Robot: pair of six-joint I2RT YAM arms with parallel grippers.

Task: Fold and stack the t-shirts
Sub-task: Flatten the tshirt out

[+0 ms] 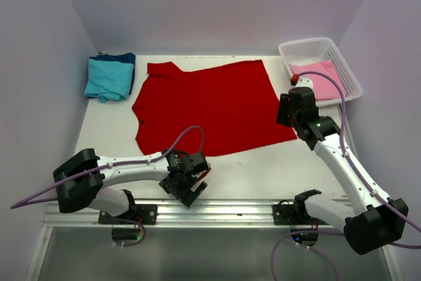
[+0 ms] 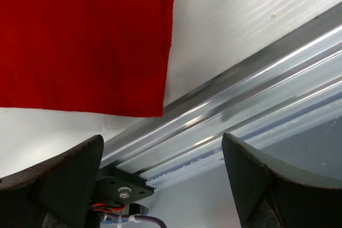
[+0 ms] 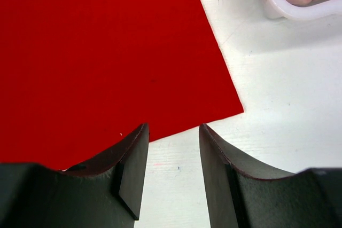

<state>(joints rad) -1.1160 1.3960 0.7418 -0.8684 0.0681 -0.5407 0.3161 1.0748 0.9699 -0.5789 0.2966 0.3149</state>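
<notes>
The red t-shirt [image 1: 210, 106] is laid flat mid-frame, the left gripper [image 2: 161, 140] is seen spread wide, the right gripper [image 3: 173, 129] half spread, both empty.

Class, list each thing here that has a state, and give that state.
red t-shirt: spread flat, ungripped
teal t-shirt: folded, atop the dark blue t-shirt
dark blue t-shirt: underneath, mostly covered
pink t-shirt: inside the basket
brown t-shirt: inside the basket, under the pink t-shirt
basket: upright
left gripper: open, empty
right gripper: open, empty

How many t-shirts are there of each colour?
red t-shirt: 1
teal t-shirt: 1
dark blue t-shirt: 1
pink t-shirt: 1
brown t-shirt: 1
Total: 5
</notes>
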